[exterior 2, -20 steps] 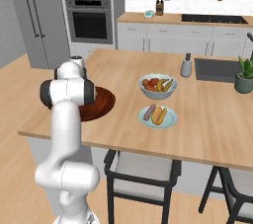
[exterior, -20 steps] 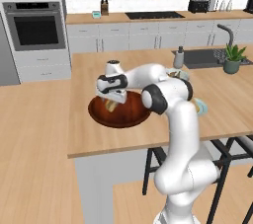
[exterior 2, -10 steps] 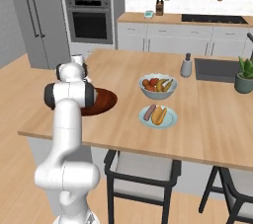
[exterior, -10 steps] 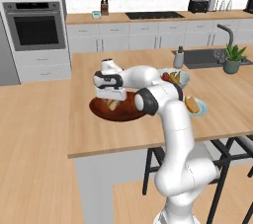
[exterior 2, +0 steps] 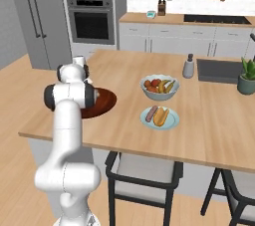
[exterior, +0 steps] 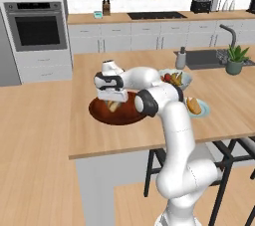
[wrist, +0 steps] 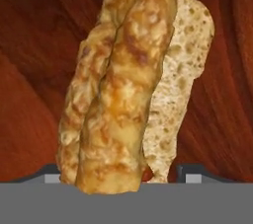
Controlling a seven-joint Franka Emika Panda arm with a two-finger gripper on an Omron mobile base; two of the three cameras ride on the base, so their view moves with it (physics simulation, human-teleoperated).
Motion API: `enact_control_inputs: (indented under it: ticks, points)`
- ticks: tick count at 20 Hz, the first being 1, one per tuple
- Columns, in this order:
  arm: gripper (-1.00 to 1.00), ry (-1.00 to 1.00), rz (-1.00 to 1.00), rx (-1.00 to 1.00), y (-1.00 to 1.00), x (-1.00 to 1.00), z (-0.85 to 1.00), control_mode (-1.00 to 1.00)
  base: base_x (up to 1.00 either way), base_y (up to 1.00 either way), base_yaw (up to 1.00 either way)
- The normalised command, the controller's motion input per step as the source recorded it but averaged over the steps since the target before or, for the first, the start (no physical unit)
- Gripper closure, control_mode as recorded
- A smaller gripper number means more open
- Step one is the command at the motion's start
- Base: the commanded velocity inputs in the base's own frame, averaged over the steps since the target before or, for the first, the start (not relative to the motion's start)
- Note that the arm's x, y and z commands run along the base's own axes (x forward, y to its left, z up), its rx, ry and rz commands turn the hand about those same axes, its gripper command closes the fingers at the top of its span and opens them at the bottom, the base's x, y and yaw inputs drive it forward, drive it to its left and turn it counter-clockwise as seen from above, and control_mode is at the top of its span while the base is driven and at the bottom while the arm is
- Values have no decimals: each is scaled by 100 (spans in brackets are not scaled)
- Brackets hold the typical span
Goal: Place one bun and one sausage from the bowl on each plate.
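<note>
The gripper (exterior: 113, 101) is down inside the bowl (exterior: 99, 112), a wide, shallow, dark reddish-brown wooden dish lying on the light wood island counter (exterior: 79, 135) toward its near left part. In the hand view the bowl's inner surface (wrist: 34, 70) shows curved red-brown grain, and a bun (wrist: 123, 80) lies on it: long, golden-brown, mottled with darker toasted patches, split lengthwise by a seam, with a paler, porous cut face (wrist: 183, 70) exposed along one side. The bun runs from between the fingertips (wrist: 52, 178) up across the frame; one tip sits on each side of its near end. The jaws are partly apart and straddle the bun, but whether the pads actually press on it cannot be told. From the left base view a pale tan piece of bun (exterior: 113, 105) shows just under the hand, within the bowl's rim. From the right base view the arm covers much of the bowl (exterior 2: 102, 101), leaving its right part visible. One pale blue plate (exterior 2: 159, 120) lies on the counter well to the right of the bowl; on it are a golden bun (exterior 2: 162, 116) and a reddish-brown sausage (exterior 2: 151, 114) side by side. Just behind that plate stands a grey fruit bowl (exterior 2: 159, 89) with mixed red, orange and yellow fruit.
</note>
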Motion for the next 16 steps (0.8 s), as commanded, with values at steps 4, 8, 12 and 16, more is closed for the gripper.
enact_control_inputs:
  ticks: [4,8,12,16]
  points:
    - [100,-47,0,27,-62,-21,31,-100,0,0,0]
    - [100,-59,0,42,-86,-34,96,-100,0,0,0]
    - [100,-64,0,45,-85,-38,88,-100,0,0,0]
    - [100,-59,0,34,-66,-91,94,-100,0,0,0]
